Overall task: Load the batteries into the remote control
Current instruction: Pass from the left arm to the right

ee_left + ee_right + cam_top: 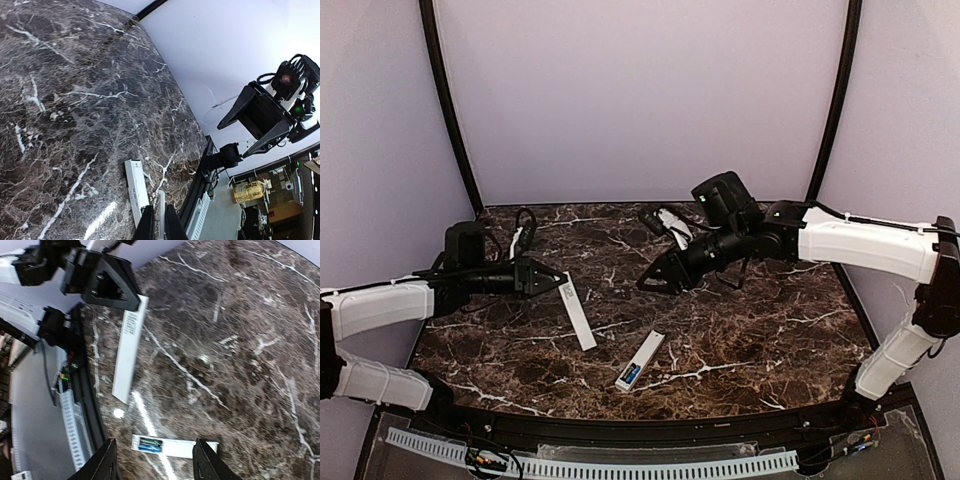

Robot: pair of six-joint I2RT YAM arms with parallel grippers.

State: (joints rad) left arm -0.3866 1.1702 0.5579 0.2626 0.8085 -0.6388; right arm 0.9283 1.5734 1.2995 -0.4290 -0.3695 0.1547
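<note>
The remote control [644,357] is a slim white bar lying flat near the table's front middle. Its near end is open and shows blue batteries [631,374]. In the right wrist view the remote [195,447] and its batteries [151,444] lie below, between the spread fingers. My right gripper [650,284] [154,441] is open and empty, above and behind the remote. My left gripper [558,281] [160,220] has its jaws nearly shut on a thin white piece I cannot identify. Its tips are at the far end of a flat white strip [579,312] [135,190].
The white strip [129,350] carries small print at the end by the left gripper [107,282]. The dark marble table [760,330] ends in a black front rail [650,430]. Pale walls and black corner posts [450,110] enclose the back and sides.
</note>
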